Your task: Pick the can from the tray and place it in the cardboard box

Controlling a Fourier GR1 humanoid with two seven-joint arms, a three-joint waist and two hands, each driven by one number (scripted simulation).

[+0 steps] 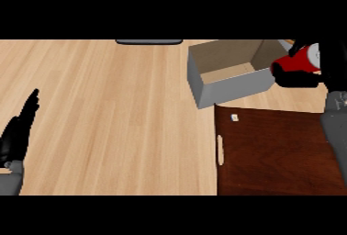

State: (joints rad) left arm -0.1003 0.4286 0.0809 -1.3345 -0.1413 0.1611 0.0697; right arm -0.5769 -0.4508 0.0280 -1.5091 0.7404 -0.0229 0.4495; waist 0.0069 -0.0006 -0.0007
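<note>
A red can with a white end (303,61) hangs at the right edge of the cardboard box (227,87), held above the counter. My right hand (327,69) is curled round the can and hides part of it. The box is grey outside and tan inside, and stands open at the upper right. The dark wooden tray (278,156) lies below the box at the lower right; only a small white speck (234,117) shows on it. My left hand (19,133) rests open at the left edge with its fingers pointing up.
A dark flat object (149,41) pokes in at the top edge of the light wooden counter (108,114). The tray has a pale handle slot (220,149) on its left rim.
</note>
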